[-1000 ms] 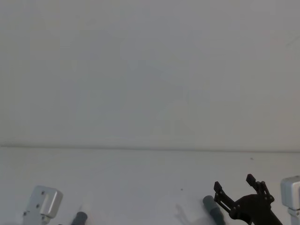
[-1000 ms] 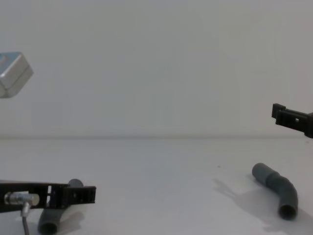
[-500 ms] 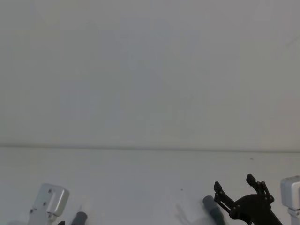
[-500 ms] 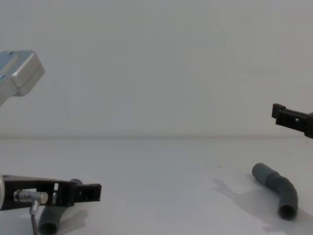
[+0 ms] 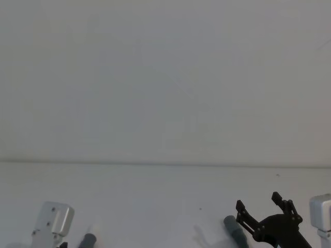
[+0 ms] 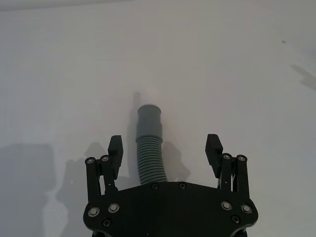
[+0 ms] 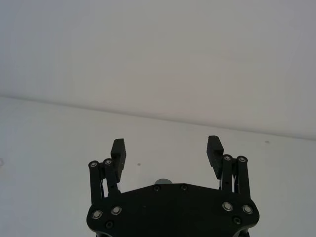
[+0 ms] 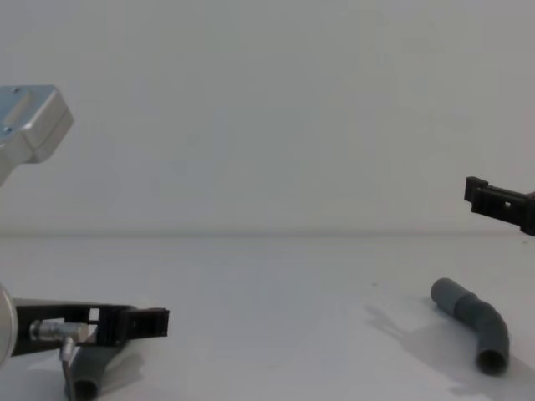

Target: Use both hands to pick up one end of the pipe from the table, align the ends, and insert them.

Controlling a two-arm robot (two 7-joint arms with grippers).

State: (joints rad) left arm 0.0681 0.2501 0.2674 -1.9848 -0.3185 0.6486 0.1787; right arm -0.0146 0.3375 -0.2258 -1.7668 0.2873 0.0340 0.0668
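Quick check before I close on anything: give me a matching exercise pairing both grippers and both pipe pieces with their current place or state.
1. left gripper
2. right gripper
3. left pipe piece
4. right pipe piece

A. lies bent on the right side of the table, ungripped
B. open, low near the table
C. cuff with a grey tip, lying on the left
D. open, raised well above the table

Pairs: 1-B, 2-D, 3-C, 4-A.
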